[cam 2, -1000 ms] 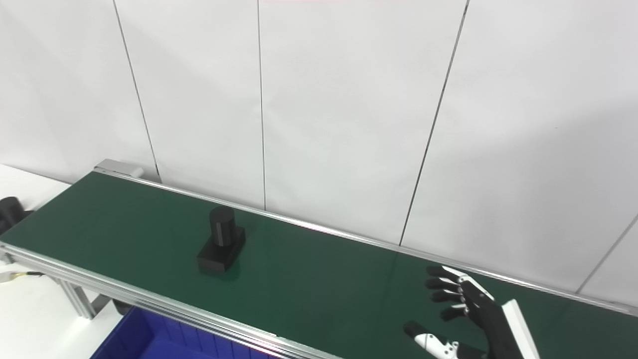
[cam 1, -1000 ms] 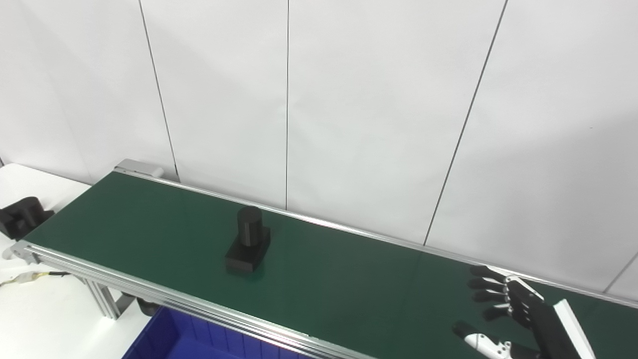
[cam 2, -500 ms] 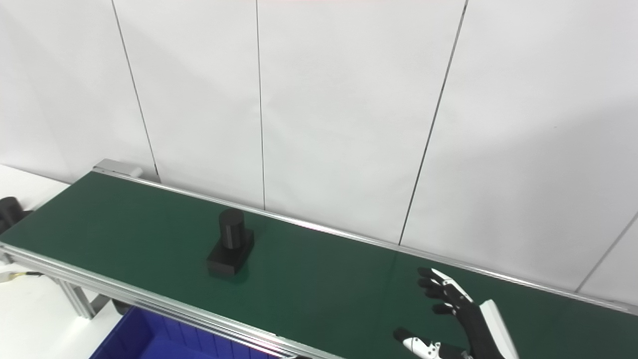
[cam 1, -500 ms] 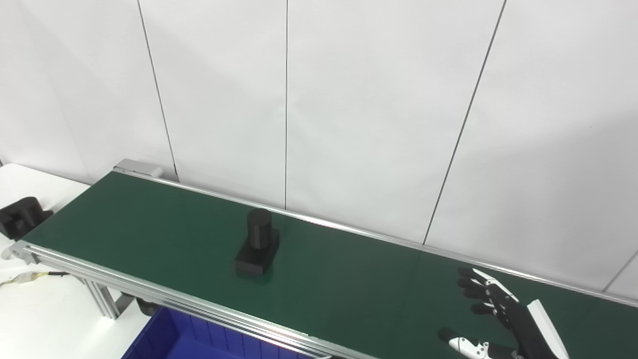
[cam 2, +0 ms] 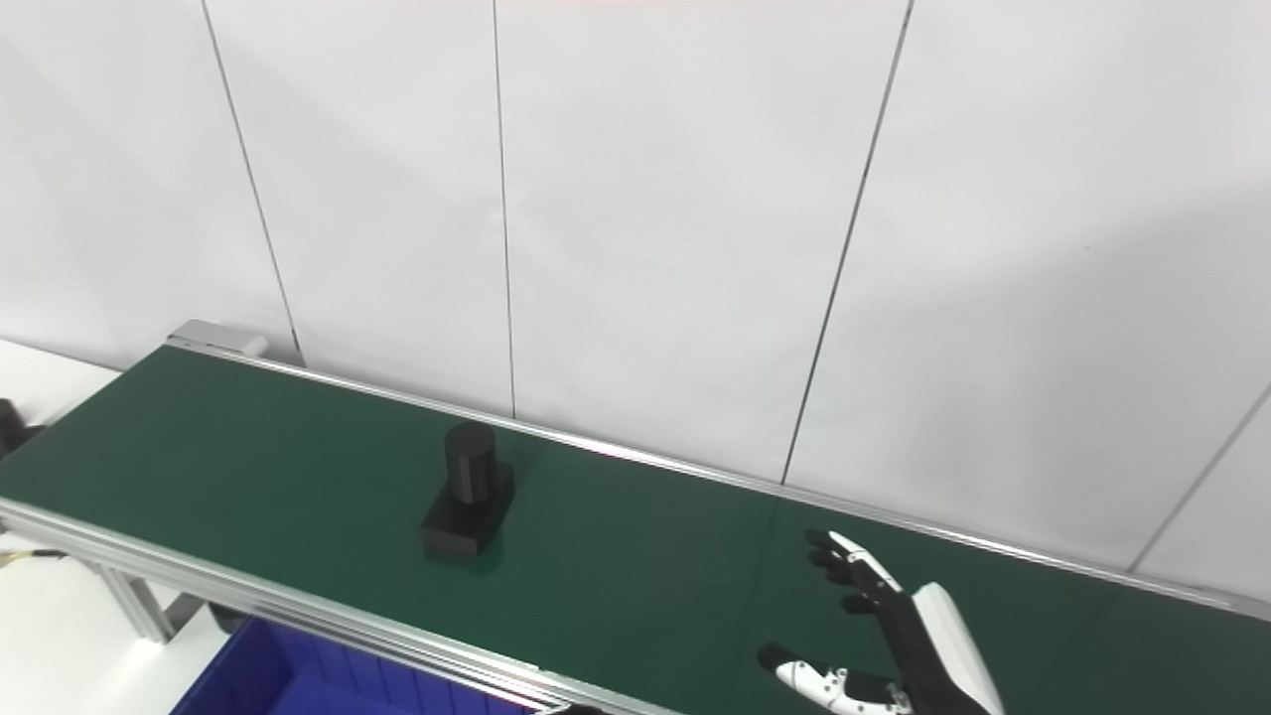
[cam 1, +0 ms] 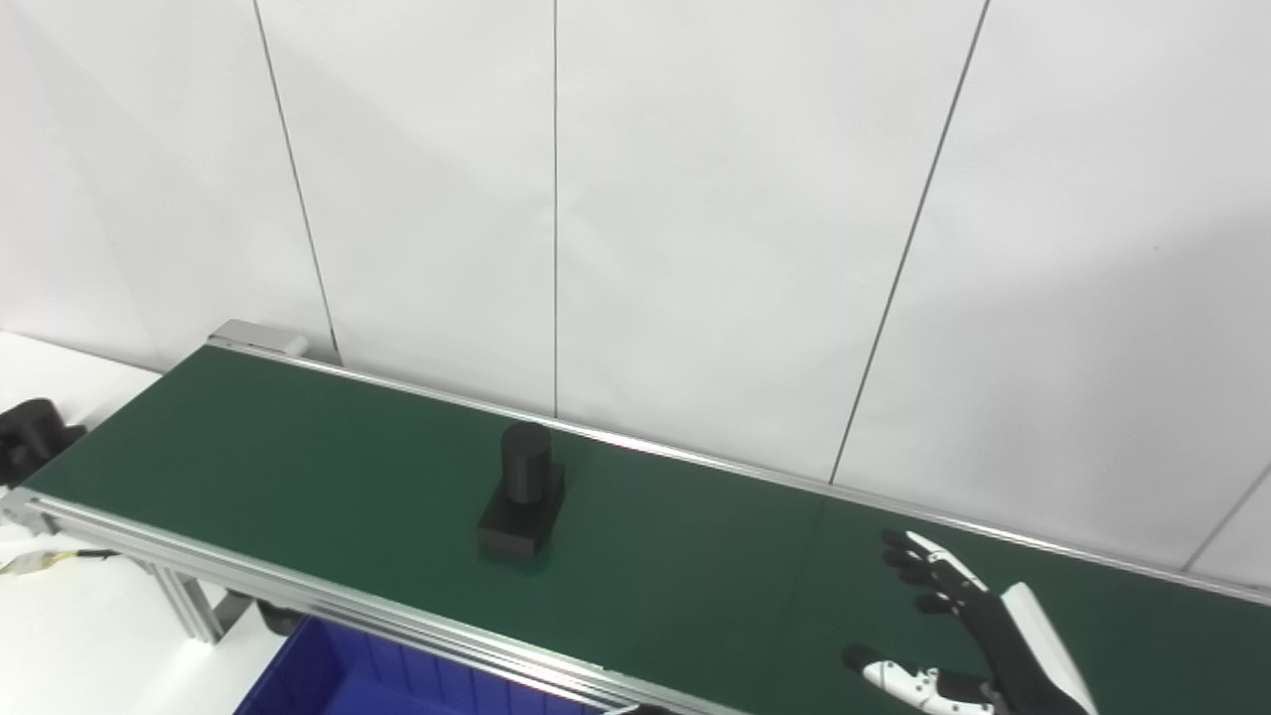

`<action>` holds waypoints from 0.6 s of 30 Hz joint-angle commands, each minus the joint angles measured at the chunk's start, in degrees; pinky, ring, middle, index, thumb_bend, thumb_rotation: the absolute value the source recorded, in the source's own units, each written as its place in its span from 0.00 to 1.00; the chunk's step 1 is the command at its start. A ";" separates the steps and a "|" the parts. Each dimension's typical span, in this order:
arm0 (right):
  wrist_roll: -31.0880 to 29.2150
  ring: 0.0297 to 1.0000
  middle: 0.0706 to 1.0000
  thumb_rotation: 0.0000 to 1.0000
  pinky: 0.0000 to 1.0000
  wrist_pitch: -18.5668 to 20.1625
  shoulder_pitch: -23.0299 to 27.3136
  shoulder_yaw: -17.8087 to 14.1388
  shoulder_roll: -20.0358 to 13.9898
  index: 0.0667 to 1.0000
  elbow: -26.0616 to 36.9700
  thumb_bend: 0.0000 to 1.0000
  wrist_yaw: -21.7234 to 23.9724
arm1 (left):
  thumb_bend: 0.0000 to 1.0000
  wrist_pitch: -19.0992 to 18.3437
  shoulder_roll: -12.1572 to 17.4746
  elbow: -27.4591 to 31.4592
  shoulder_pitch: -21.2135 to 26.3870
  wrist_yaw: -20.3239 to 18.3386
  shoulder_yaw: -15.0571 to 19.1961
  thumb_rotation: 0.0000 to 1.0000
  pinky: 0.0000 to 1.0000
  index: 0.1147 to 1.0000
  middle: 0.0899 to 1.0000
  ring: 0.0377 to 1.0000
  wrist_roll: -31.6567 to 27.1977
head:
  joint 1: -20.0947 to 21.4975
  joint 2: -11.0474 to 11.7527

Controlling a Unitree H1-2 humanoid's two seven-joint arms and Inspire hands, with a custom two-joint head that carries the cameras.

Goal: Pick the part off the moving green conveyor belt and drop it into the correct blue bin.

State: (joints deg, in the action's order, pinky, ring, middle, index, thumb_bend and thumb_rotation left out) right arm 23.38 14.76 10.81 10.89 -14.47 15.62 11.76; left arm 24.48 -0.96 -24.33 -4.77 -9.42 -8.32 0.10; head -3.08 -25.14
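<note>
A black part (cam 1: 523,491), a short cylinder standing on a flat rectangular base, rides the green conveyor belt (cam 1: 298,452) a little left of the picture's middle. My right hand (cam 1: 958,636) hovers over the belt at the lower right, open, fingers spread and thumb out, holding nothing. It is well to the right of the part, with bare belt between them. The tip of the left hand just shows at the bottom edge in both views.
A blue bin (cam 1: 338,680) sits below the belt's near rail at the bottom left. Another black part (cam 1: 30,442) rests on the white table beyond the belt's left end. A white panelled wall stands close behind the belt.
The part has travelled rightward along the belt, nearer my right hand. The right hand has shifted left and slightly lower. The view has also panned a little to the right.
</note>
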 commanded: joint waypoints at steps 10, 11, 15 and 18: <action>2.38 0.87 0.86 0.38 0.78 -1.31 5.26 1.05 1.04 0.89 -3.74 0.57 -0.97 | 0.96 1.85 0.58 3.24 0.23 -0.70 0.66 0.70 0.65 0.80 0.75 0.73 -1.08 | 2.89 -1.78; 2.43 0.88 0.86 0.39 0.78 -1.28 5.49 1.10 1.33 0.89 -4.15 0.57 -1.08 | 0.96 1.89 0.69 3.34 0.19 -0.80 0.72 0.70 0.66 0.81 0.75 0.73 -1.20 | 3.67 -2.00; 2.80 0.87 0.86 0.41 0.77 -2.28 6.63 1.40 1.99 0.89 -6.59 0.59 -1.77 | 0.95 2.17 0.92 3.19 0.28 -0.96 0.99 0.71 0.65 0.81 0.76 0.74 -1.29 | 4.85 -2.28; 2.12 0.87 0.87 0.43 0.78 -2.48 7.45 1.45 2.55 0.90 -8.15 0.59 -1.83 | 0.94 2.15 1.13 3.13 0.36 -1.02 1.07 0.72 0.65 0.82 0.76 0.74 -1.30 | 5.47 -2.44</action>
State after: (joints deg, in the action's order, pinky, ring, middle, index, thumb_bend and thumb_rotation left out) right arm 25.88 14.69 15.70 12.65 -12.37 7.13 10.99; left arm 24.48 -0.18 -22.70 -4.94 -10.12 -7.32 -0.88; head 2.19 -27.51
